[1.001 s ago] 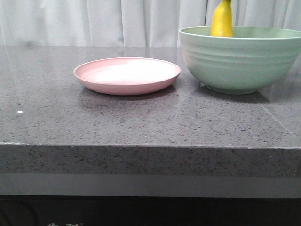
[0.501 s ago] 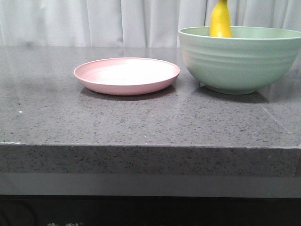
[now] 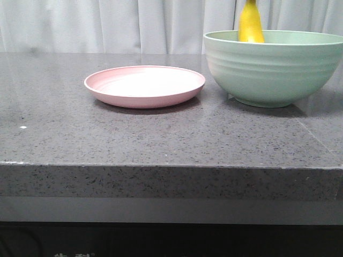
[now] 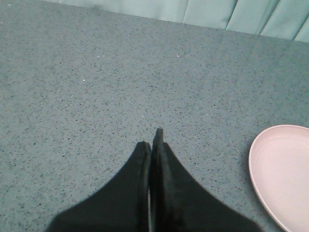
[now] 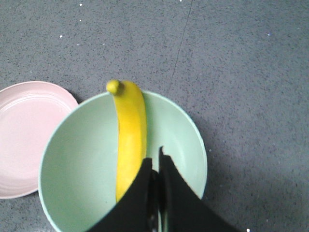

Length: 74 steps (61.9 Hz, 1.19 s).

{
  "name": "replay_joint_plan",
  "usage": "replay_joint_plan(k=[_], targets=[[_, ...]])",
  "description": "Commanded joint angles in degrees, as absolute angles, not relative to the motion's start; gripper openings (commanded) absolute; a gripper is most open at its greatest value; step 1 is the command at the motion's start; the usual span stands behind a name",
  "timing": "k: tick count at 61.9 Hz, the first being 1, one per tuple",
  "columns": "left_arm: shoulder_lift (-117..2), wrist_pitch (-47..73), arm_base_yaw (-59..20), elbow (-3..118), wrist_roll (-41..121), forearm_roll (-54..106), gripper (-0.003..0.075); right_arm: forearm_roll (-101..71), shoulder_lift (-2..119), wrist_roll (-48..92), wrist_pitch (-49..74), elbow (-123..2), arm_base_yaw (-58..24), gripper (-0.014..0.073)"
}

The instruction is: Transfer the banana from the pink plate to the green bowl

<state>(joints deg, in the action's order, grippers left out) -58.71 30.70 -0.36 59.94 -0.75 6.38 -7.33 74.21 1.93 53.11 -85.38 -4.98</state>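
The yellow banana (image 3: 250,24) leans inside the pale green bowl (image 3: 273,69), its tip sticking up over the far rim. The pink plate (image 3: 144,85) lies bare to the left of the bowl. In the right wrist view the banana (image 5: 130,135) rests across the inside of the bowl (image 5: 82,169), with the plate (image 5: 24,135) beside it. My right gripper (image 5: 154,159) hovers above the bowl, shut and holding nothing; the banana is beside its fingers, not between them. My left gripper (image 4: 152,140) is shut over bare counter, the plate's edge (image 4: 285,174) off to one side. Neither gripper shows in the front view.
Both dishes stand on a dark grey speckled stone counter (image 3: 161,139), whose front edge runs across the front view. A white curtain (image 3: 107,24) hangs behind it. A thin seam line (image 5: 178,48) crosses the counter near the bowl.
The banana's upper end has leaned very slightly to the left in the bowl. The plate and bowl stay where they were.
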Motion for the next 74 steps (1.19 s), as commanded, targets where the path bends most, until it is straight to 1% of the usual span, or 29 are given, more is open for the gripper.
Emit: replay_joint_plan(k=[1, 10, 15, 21, 28, 36, 42, 48, 74], targets=[[-51.81, 21.36, -0.26, 55.70, -1.06, 6.78, -0.0018, -7.11, 63.84, 1.96, 38.46, -72.73, -4.70, -0.0060], [-42.39, 15.11, -0.35, 45.15, -1.06, 6.80, -0.0018, -8.07, 48.30, 1.96, 20.53, -49.69, -4.70, -0.0060], [-37.12, 14.43, -0.35, 40.13, -1.06, 6.80, -0.0018, -8.07, 39.58, 1.96, 14.50, -38.51, -4.70, -0.0060], [-31.37, 14.54, -0.35, 34.53, -0.86, 6.80, -0.0018, -8.07, 27.75, 1.96, 12.63, -28.07, -4.70, -0.0060], [-24.48, 14.54, -0.35, 28.59, -0.86, 6.91, -0.0018, -8.07, 16.42, 1.96, 13.88, -20.91, -4.70, -0.0060], [-17.04, 14.43, -0.35, 23.73, -0.86, 7.11, -0.0018, -8.07, 7.77, 1.96, 15.19, -18.44, -4.70, -0.0060], [-11.75, 13.56, -0.35, 21.80, -0.86, 7.26, -0.0018, -8.07, 6.41, 1.96, 15.37, -18.51, -4.70, -0.0060], [-8.94, 13.25, -0.35, 21.57, -0.86, 7.26, -0.0018, -8.07, 6.47, 1.96, 15.71, -18.51, -4.70, -0.0060], [-8.31, 13.36, -0.35, 21.57, -0.86, 7.26, -0.0018, -8.07, 6.47, 1.96, 16.03, -18.51, -4.65, -0.0060]])
